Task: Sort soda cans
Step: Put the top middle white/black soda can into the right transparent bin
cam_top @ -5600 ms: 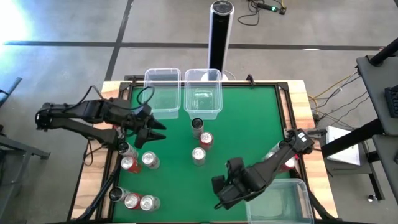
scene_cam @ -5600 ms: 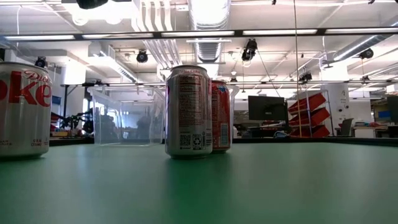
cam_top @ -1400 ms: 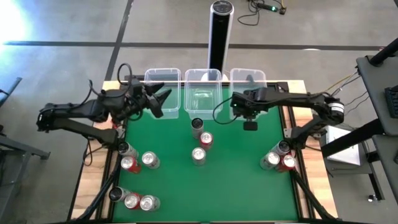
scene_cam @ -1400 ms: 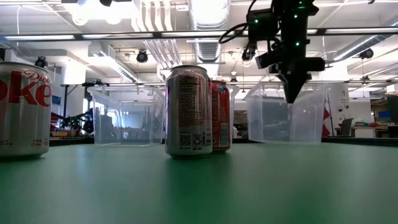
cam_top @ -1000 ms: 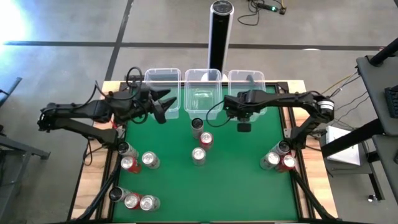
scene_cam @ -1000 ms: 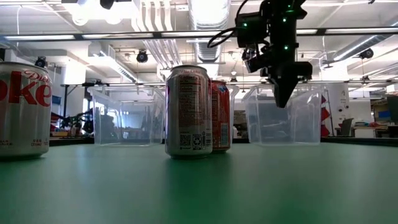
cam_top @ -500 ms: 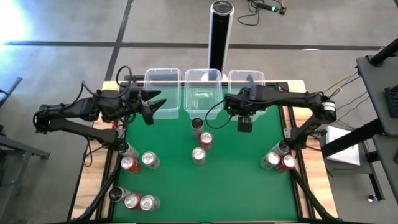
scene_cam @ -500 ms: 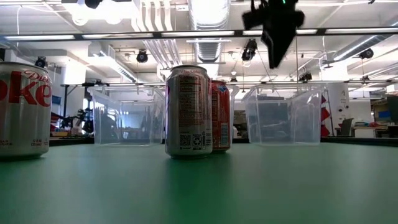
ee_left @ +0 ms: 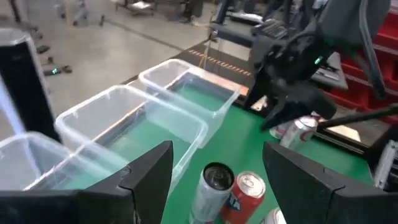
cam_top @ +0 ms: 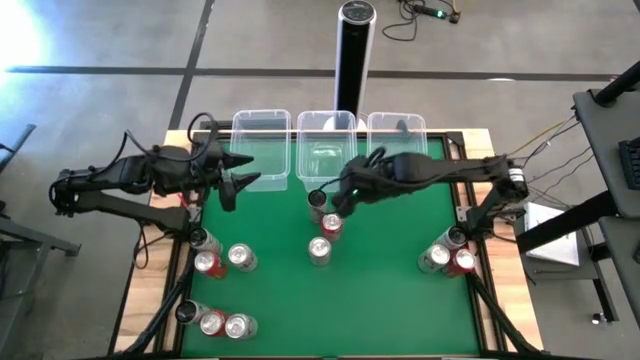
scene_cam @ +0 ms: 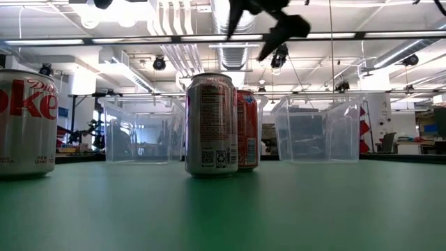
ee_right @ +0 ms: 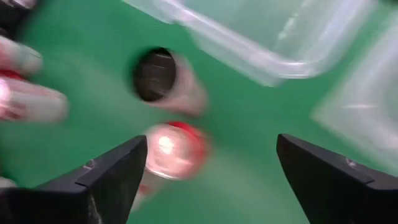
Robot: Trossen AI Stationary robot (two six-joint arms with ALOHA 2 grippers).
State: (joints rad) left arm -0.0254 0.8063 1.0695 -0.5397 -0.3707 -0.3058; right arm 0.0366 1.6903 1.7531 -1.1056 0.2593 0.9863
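Note:
Soda cans stand upright on the green table (cam_top: 400, 300) in groups. At the centre are a dark-topped can (cam_top: 317, 201), a red can (cam_top: 330, 225) and a silver can (cam_top: 319, 250). My right gripper (cam_top: 337, 201) hovers open above and just right of the dark-topped can (ee_right: 158, 74) and the red can (ee_right: 171, 149), touching nothing. My left gripper (cam_top: 235, 177) is open in the air near the left tub (cam_top: 262, 147). In the low view my right gripper (scene_cam: 265, 21) shows high above the silver can (scene_cam: 211, 125).
Three clear tubs line the far edge: left, middle (cam_top: 325, 150) and right (cam_top: 397, 135). A tall black post (cam_top: 352, 60) stands behind them. More cans stand at the left (cam_top: 222, 257), near left (cam_top: 212, 321) and right (cam_top: 447, 255). Bare green lies between centre and right cans.
My right gripper has left the front of the right tub, risen, and swung toward the table's left, turning until it hangs over the centre cans. My left gripper has drawn back a little toward the table's left edge. No can or tub has moved.

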